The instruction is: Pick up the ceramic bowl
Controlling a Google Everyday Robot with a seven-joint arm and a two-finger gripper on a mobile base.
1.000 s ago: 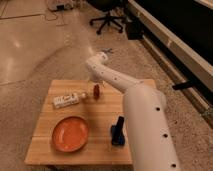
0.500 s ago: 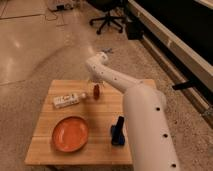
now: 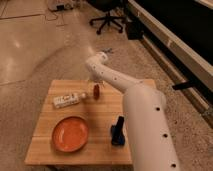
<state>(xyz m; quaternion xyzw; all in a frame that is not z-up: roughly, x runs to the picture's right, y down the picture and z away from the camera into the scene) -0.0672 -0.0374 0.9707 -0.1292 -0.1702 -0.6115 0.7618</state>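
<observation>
The ceramic bowl is wide, shallow and orange-red, and sits on the front left part of the wooden table. My white arm rises from the lower right and bends above the table's far edge. My gripper is at the arm's far end, over the far part of the table and raised, well away from the bowl and behind it to the right. It holds nothing that I can see.
A white bottle lies on its side behind the bowl. A small reddish-brown object stands next to it. A dark blue object stands right of the bowl. An office chair and a dark counter are beyond.
</observation>
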